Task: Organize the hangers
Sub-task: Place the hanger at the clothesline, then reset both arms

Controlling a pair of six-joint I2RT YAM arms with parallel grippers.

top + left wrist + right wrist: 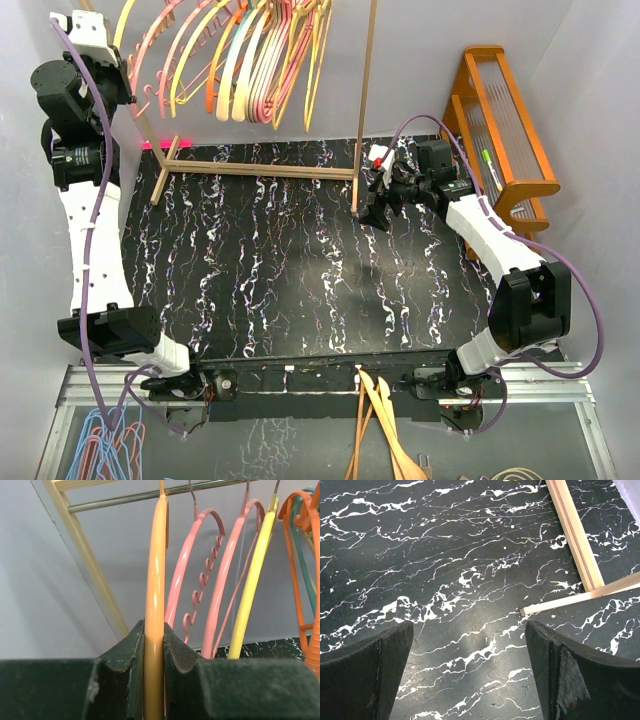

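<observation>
Left gripper (154,650) is clamped on the orange hanger (156,570), one pad on each flat side of its arm. The grip sits low on the hanger, well below the rod (125,499). This probably lets the rod carry the weight while the gripper only steers. The hook runs out of frame at the top, so its seating on the rod cannot be confirmed.

The orange hanger stands at the left end of the row, between the rack's post (85,555) and the pink hangers (220,580). A yellow hanger (252,580) hangs just beyond those. A clear gap separates the held hanger from its pink neighbour. That gap suggests the step in hand is spacing or ordering along the rod.

Right gripper (470,672) is released, jaws spread wide and holding nothing. It hovers low over the tabletop (420,555), near the rack's foot (572,535). This parked position keeps it clear of the hanging row and of the left arm's working space.

Caution: a sideways pull with the jaws clamped may drag the hook off the rod or swing the hanger into the pink ones.
</observation>
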